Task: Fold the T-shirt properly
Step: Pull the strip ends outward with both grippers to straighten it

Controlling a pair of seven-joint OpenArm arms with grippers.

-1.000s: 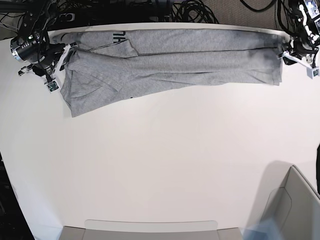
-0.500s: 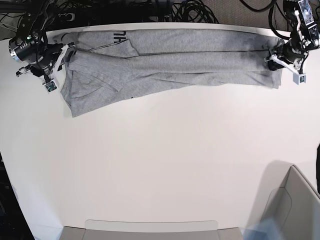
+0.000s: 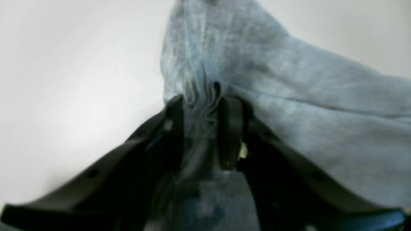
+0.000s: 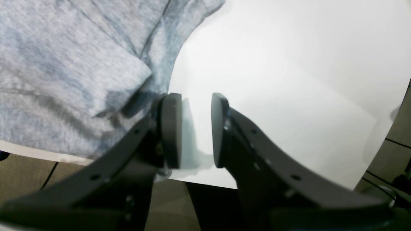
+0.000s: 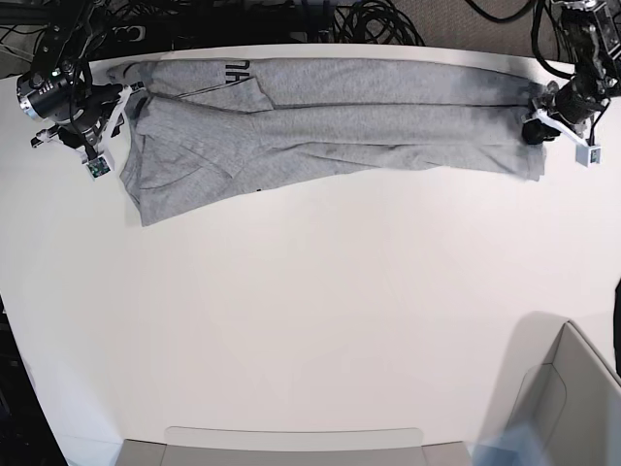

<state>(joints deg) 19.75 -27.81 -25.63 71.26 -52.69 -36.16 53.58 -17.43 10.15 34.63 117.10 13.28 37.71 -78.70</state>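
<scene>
The heather-grey T-shirt (image 5: 330,121) lies in a long band along the far edge of the white table (image 5: 310,311), with black lettering (image 5: 233,70) showing near its left end. My left gripper (image 5: 536,128), on the right of the base view, is closing on the shirt's right end. The left wrist view shows the fabric (image 3: 305,106) bunched between the fingers of that gripper (image 3: 202,109). My right gripper (image 5: 118,105) is open and empty at the shirt's left end. In the right wrist view it (image 4: 196,102) is over bare table, with the shirt (image 4: 64,64) just beside one finger.
A grey box (image 5: 572,408) stands at the front right corner. A flat grey tray (image 5: 291,447) lies along the front edge. Black cables (image 5: 369,19) run behind the table's far edge, close to the shirt.
My left gripper has shifted slightly inward and toward the front with the shirt's right end, which hangs a little lower. The right arm has barely moved.
</scene>
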